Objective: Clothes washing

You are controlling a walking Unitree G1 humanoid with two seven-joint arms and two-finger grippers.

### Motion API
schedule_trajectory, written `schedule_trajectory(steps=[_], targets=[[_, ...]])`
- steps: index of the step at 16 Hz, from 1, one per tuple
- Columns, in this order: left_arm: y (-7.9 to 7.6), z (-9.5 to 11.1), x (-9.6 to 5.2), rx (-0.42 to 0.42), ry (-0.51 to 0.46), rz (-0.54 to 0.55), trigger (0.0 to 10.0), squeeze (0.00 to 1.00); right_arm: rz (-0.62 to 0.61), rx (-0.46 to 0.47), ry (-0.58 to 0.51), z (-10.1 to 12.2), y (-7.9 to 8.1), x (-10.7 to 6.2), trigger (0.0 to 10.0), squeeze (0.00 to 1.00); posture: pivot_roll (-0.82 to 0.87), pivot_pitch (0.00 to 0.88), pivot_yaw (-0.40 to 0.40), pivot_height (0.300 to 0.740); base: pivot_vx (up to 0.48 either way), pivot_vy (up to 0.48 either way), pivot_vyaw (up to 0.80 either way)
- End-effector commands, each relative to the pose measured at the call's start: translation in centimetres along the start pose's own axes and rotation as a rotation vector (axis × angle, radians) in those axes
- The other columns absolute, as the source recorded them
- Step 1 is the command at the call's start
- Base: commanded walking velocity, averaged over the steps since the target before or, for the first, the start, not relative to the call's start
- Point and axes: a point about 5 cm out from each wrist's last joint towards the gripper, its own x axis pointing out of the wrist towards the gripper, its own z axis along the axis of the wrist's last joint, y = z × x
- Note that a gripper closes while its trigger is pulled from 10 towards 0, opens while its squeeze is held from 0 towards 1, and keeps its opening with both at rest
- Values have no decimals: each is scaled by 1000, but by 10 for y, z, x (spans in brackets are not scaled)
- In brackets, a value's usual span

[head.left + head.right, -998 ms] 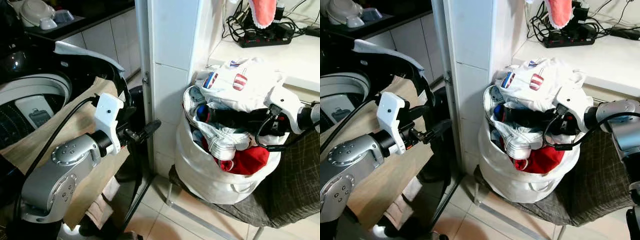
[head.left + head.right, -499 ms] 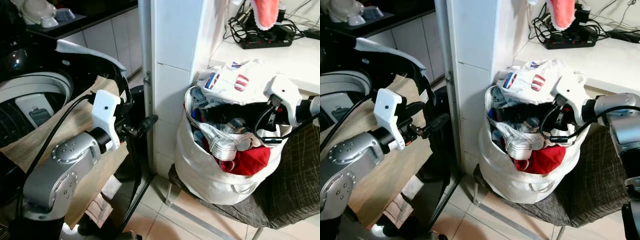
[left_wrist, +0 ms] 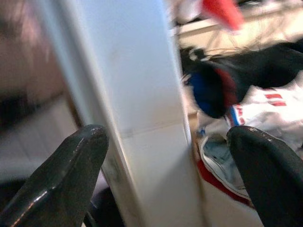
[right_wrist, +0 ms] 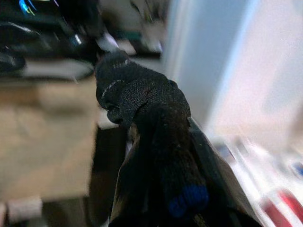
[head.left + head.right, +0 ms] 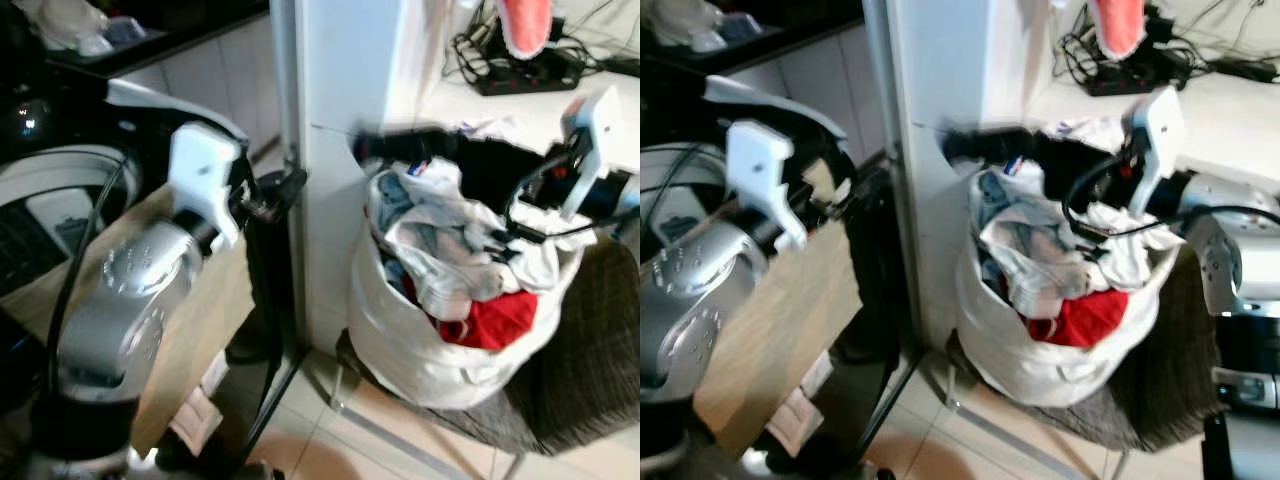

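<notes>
White tiled wall [image 5: 345, 150] divides the scene, with the black washing machine [image 5: 60, 180] on the robot's left and a white laundry bag [image 5: 420, 350] on the robot's right. A power strip [image 5: 525, 72] with cables lies on the white counter [image 5: 600, 105] behind the bag. The bag is full of clothes: white and grey pieces [image 5: 440, 255] on top and a red garment [image 5: 485, 320] lower at the front. The right gripper [image 4: 161, 156] is closed on a black knitted garment [image 4: 142, 101] with a blue tip, and it holds this garment raised over the bag, stretched toward the wall [image 5: 1020, 150]. The left gripper [image 3: 165, 161] is beside the washing machine, pointing at the wall corner; its 2 black fingers [image 3: 71, 165] are spread wide apart with nothing between them. The head views are blurred.
</notes>
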Motion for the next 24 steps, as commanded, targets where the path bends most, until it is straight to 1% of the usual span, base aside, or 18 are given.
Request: schedule_trajectory(steps=[1,2,3,4,5,6,7,8,9,10,11,12,15,16,17,22,24], targets=[[-19,20,7,118,-119,-168,10000,1000,36,7,-22,7,10,4,0,0,-39,0,50,740,0,0,0],[-30,30,10,133,-180,-252,10000,1000,63,-16,-13,8,16,9,0,0,-37,0,48,740,0,0,0],[-35,34,11,139,-203,-304,10000,1000,81,-37,-7,9,22,13,0,0,-37,0,46,740,0,0,0],[-36,35,11,142,-207,-315,10000,1000,86,-42,-5,10,24,14,0,0,-36,0,45,740,0,0,0],[-37,36,12,172,-218,-326,10000,1000,111,-49,-2,12,31,17,0,0,-34,0,44,740,0,0,0],[-37,35,13,200,-217,-327,10000,1000,133,-60,-2,14,37,20,0,0,-32,0,42,740,0,0,0],[-38,31,14,236,-196,-330,10000,1000,152,-60,-6,17,42,22,0,0,-31,0,40,740,0,0,0],[-37,25,16,286,-170,-315,10000,1000,168,-59,-8,20,46,23,0,0,-31,0,40,740,0,0,0],[-34,16,18,358,-119,-299,10000,1000,208,-52,-14,22,53,24,0,0,-30,0,39,740,0,0,0],[-31,10,20,409,-83,-275,10000,180,237,-41,-15,24,59,26,0,0,-33,0,40,740,0,0,0],[-30,8,21,413,-73,-280,10000,0,268,-46,-7,24,65,27,0,0,-34,0,42,740,0,0,0],[-30,7,21,407,-72,-286,10000,0,279,-42,-7,24,67,27,0,0,-34,0,42,740,0,0,0],[-28,6,22,437,-61,-275,10000,0,316,-46,10,22,73,27,0,0,-36,0,42,740,0,0,0],[-24,5,22,445,-60,-252,10000,0,315,-44,14,22,74,27,0,0,-37,0,43,740,0,0,0],[-20,5,22,426,-66,-228,0,0,299,-45,19,21,73,26,0,0,-35,0,43,740,0,0,0],[-23,5,19,382,-88,-259,0,0,278,-54,47,17,73,24,0,0,-37,0,45,740,0,0,0],[-23,5,19,381,-91,-259,0,0,273,-57,50,17,72,24,0,0,-38,0,46,740,0,0,0]])
